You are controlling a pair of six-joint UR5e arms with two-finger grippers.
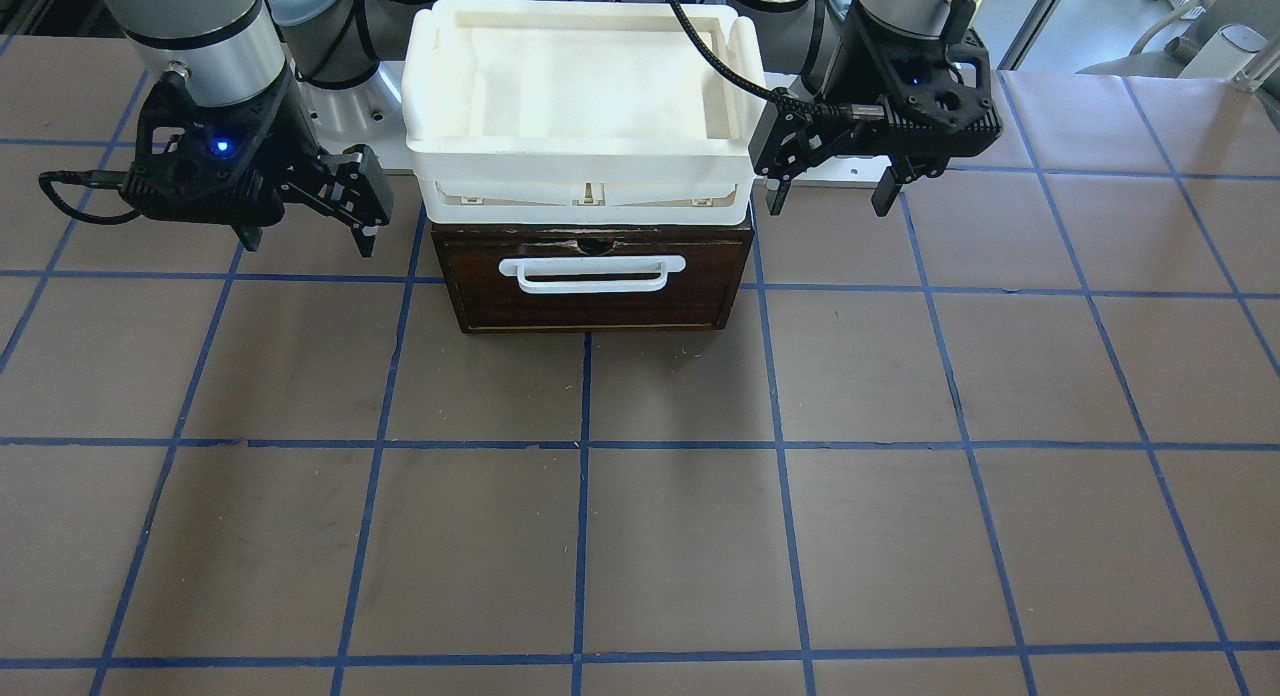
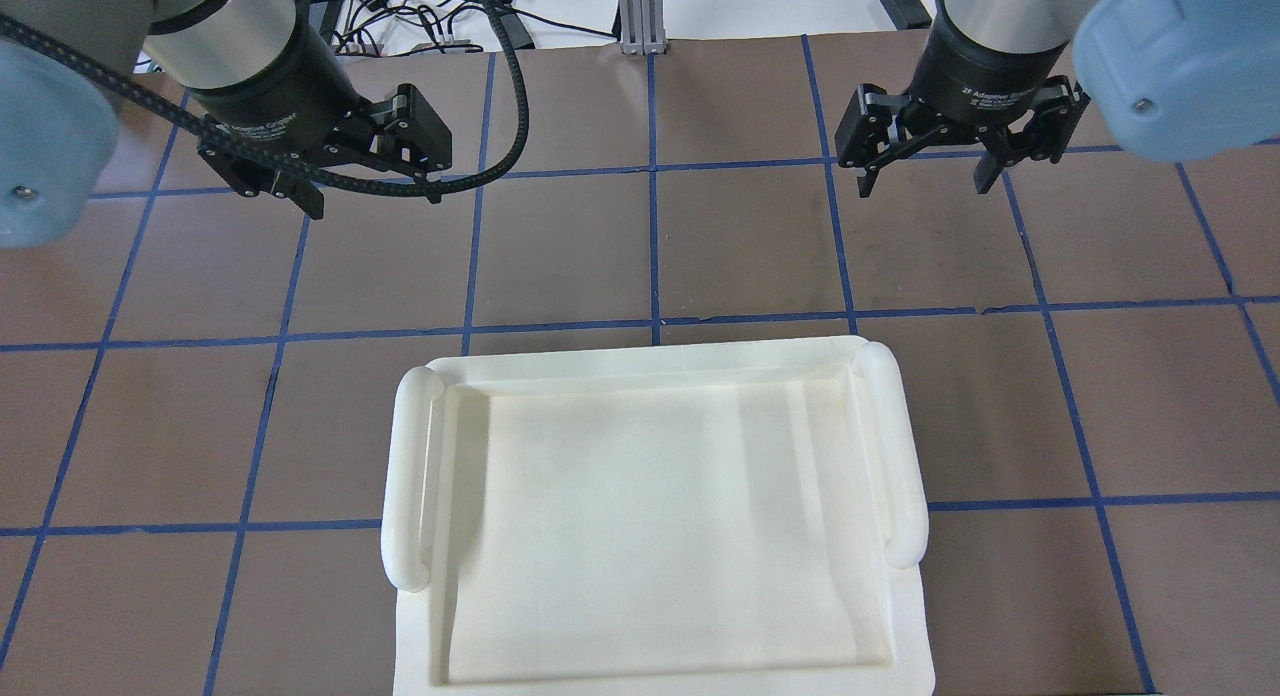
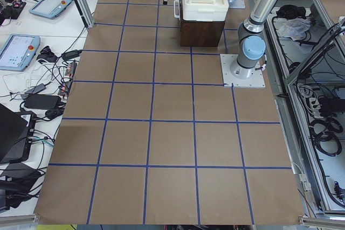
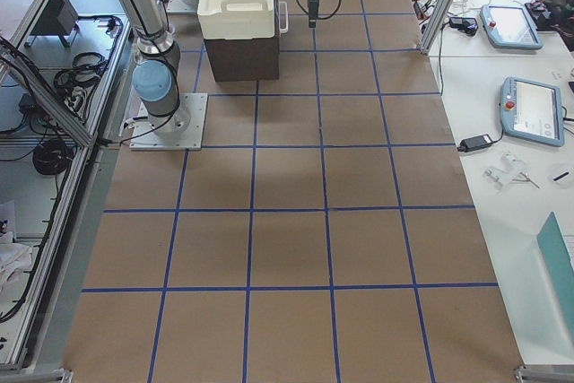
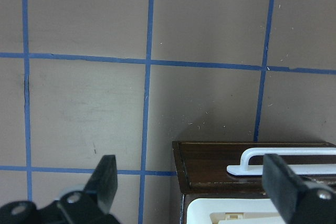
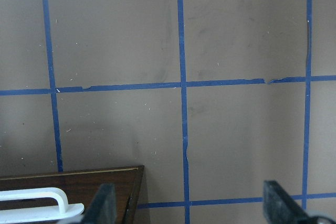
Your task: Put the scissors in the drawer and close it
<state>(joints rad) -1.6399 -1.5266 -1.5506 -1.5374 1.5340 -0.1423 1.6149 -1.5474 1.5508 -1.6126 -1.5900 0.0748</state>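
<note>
While the drawer sits shut, my left gripper and right gripper hang spread wide, 10 and 2 o'clock from overhead

The drawer sits shut, its inside hidden behind the dark front. Overhead, the white bin covers it wholly, and the bin's robot-side end is cut off. Both wrist views crop the white bar handle. A dark spot under the bin's lip, possibly a hole, is too small to tell.
</note>
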